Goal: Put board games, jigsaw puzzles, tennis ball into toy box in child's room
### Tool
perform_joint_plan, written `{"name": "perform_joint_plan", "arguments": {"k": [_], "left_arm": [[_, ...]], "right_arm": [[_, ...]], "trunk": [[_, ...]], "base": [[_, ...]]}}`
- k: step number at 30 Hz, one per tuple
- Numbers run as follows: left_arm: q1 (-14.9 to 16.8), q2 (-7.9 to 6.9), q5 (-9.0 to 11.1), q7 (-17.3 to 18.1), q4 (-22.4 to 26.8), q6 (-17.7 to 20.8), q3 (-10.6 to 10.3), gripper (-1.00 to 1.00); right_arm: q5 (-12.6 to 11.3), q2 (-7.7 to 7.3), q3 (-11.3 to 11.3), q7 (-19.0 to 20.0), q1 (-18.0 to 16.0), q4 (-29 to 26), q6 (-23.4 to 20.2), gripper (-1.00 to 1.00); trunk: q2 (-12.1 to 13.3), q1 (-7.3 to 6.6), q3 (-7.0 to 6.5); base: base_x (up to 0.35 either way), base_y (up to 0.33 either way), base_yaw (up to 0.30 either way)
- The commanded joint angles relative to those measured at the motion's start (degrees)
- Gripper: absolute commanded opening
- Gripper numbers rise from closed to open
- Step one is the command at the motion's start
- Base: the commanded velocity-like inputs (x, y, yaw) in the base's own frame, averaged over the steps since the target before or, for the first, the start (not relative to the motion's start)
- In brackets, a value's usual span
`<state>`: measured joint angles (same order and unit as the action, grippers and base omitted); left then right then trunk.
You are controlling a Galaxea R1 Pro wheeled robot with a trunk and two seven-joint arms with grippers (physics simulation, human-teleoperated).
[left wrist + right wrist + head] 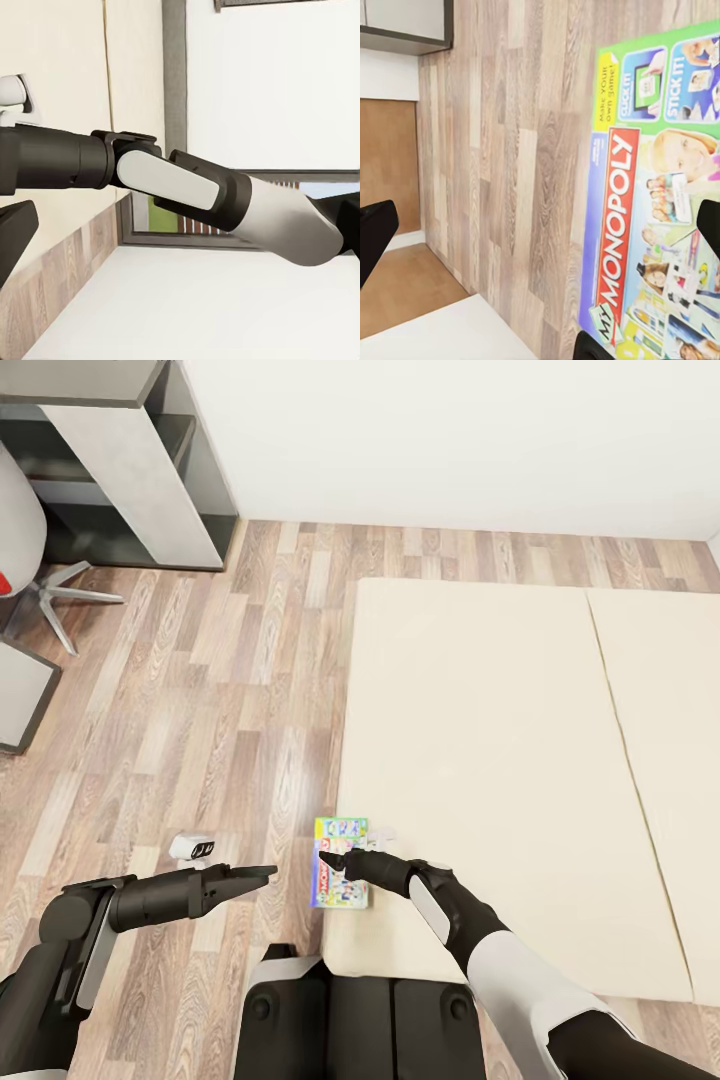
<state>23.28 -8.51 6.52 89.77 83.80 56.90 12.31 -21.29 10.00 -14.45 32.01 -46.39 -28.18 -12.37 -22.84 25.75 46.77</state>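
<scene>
Early stage: right gripper point(335, 857) open over Monopoly board game point(340, 862) at bed point(500, 760) near-left corner; left gripper point(262, 874) state unclear; nothing boxed.

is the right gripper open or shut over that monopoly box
Open: the right gripper has its fingertips spread wide apart above the Monopoly box.

The bed point(480, 740) is wide and low, with a plain beige top split in two parts by a thin line. One game box point(340, 862) with a green edge and a red banner lies flat at the bed's near left corner, partly sticking out over the side above the floor. The wood-plank floor point(220, 690) runs beside the bed, and a small white camera on my left wrist shows over it near the box.
</scene>
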Motion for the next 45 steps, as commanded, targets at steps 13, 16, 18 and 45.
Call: {"name": "perform_joint_plan", "arguments": {"k": [13,16,18,45], "left_arm": [[0.0,-0.04,-0.1,0.2,0.0,0.6,0.0,1.00],[0.0,-0.04,-0.1,0.2,0.0,0.6,0.0,1.00],[0.0,-0.06,-0.1,0.2,0.0,0.6,0.0,1.00],[0.0,-0.10,-0.1,0.2,0.0,0.6,0.0,1.00]], "right_arm": [[-0.5,0.00,0.0,0.0,0.0,0.0,-0.4,1.00],[-0.5,0.00,0.0,-0.1,0.0,0.0,-0.4,1.00],[-0.6,0.00,0.0,-0.1,0.0,0.0,-0.2,1.00],[-0.6,0.00,0.0,-0.1,0.0,0.0,0.1,1.00]], "trunk": [[-0.1,0.04,-1.07],[-0.1,0.04,-1.15],[-0.1,0.04,-1.16],[-0.1,0.04,-1.17]], "base": [[0.000,0.000,0.091],[0.000,0.000,0.034],[0.000,0.000,0.010],[0.000,0.000,-0.001]]}}
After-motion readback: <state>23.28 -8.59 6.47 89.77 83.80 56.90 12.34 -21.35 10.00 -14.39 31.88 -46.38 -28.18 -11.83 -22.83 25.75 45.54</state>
